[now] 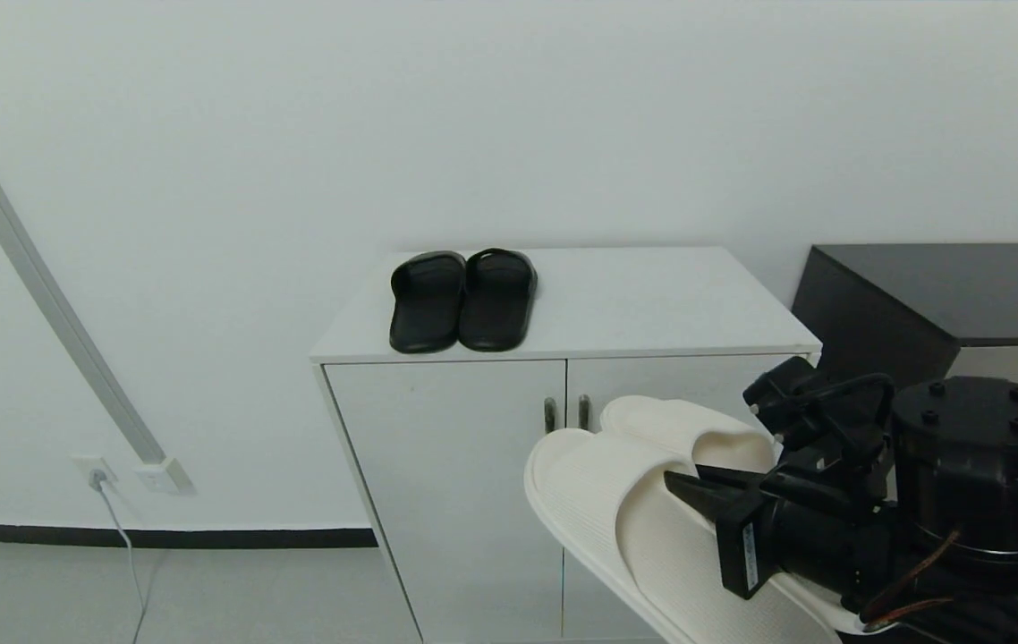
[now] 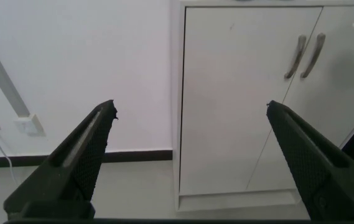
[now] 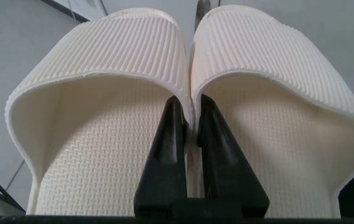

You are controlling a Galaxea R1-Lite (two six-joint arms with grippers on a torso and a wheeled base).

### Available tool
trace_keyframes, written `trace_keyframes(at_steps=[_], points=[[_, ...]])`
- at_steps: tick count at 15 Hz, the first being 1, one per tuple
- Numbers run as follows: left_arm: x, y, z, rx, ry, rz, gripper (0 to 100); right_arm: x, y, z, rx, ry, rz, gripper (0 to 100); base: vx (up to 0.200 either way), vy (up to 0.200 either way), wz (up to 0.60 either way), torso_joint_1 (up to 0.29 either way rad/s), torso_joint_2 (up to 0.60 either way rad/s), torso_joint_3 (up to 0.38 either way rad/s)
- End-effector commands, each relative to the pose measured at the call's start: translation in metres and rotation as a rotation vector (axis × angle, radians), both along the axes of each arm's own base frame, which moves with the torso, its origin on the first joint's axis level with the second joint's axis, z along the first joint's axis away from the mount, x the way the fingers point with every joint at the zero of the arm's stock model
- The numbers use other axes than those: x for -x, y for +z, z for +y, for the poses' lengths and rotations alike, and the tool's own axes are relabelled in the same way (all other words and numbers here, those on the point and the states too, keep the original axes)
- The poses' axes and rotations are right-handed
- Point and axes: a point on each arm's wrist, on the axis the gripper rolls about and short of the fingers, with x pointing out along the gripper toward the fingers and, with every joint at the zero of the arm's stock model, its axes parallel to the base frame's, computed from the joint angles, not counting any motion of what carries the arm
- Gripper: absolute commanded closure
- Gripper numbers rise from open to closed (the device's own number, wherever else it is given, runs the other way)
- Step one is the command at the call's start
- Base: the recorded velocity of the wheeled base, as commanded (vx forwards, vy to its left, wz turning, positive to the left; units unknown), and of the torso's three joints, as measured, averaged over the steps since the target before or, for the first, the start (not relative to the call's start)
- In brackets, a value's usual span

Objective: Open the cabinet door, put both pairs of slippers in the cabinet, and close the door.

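A white cabinet (image 1: 446,465) stands against the wall with both doors closed; its two metal handles (image 1: 566,413) meet at the middle and appear as handles (image 2: 305,56) in the left wrist view. A pair of black slippers (image 1: 462,299) lies on the cabinet top at its left. My right gripper (image 1: 683,490) is shut on the inner edges of a pair of white slippers (image 1: 652,501), held in the air in front of the right door; the fingertips pinch the white slippers (image 3: 189,118) together. My left gripper (image 2: 191,109) is open with nothing between its fingers, facing the left door.
A black table (image 1: 947,300) stands to the right of the cabinet. A slanted cable duct (image 1: 35,268) runs down the wall to sockets (image 1: 138,472) at the left. Grey floor (image 1: 160,595) lies open left of the cabinet.
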Motion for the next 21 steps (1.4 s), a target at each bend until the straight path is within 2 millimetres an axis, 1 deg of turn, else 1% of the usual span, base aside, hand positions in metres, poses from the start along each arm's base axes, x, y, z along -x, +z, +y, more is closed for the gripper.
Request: trace_keyframes(at_steps=[1, 12, 16, 21], points=[[0.0, 0.0, 0.0, 0.001, 0.002, 0.0, 0, 0.0004, -0.0017, 0.0, 0.004, 0.003, 0.004, 100, 0.0, 0.0, 0.0, -0.207, 0.53, 0.325], [0.0, 0.0, 0.0, 0.001, 0.0, 0.0, 0, 0.0006, -0.005, -0.0001, 0.015, 0.005, 0.013, 100, 0.0, 0.0, 0.0, -0.164, 0.49, 0.323], [0.0, 0.0, 0.0, -0.004, -0.001, 0.0, 0, 0.0007, -0.0071, -0.0002, 0.022, 0.007, 0.019, 100, 0.0, 0.0, 0.0, -0.106, 0.46, 0.353], [0.0, 0.0, -0.0001, -0.005, -0.003, 0.0, 0, -0.0001, -0.0106, 0.0006, 0.035, 0.005, 0.024, 100, 0.0, 0.0, 0.0, -0.047, 0.44, 0.387]])
